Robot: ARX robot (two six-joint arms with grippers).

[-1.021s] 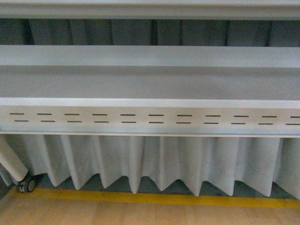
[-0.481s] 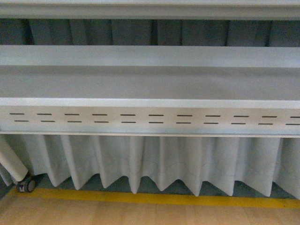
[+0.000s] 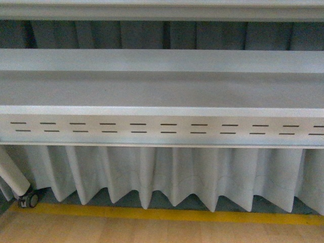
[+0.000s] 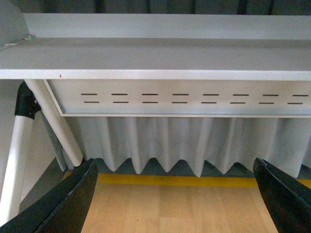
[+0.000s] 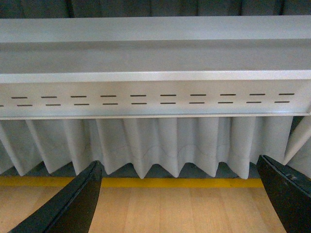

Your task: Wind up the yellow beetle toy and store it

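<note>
The front view takes in a grey metal shelf (image 3: 162,88) running the full width, its front lip (image 3: 162,129) pierced by two rows of short dark slots, and a second shelf edge (image 3: 162,10) above at twelve o'clock. Below the lip hangs a pleated pale curtain (image 3: 172,174), ending just above a yellow floor stripe (image 3: 167,214) and light wooden flooring (image 3: 152,230). At eight o'clock a white slanted leg (image 3: 11,174) ends in a small castor (image 3: 29,200). Neither arm shows in this view. In the left wrist view the left gripper (image 4: 177,194) has its black fingers (image 4: 73,201) spread wide, nothing between them (only floor and curtain behind). The right gripper (image 5: 180,194) is likewise wide apart and unloaded. The yellow beetle toy appears in none of the three views.
</note>
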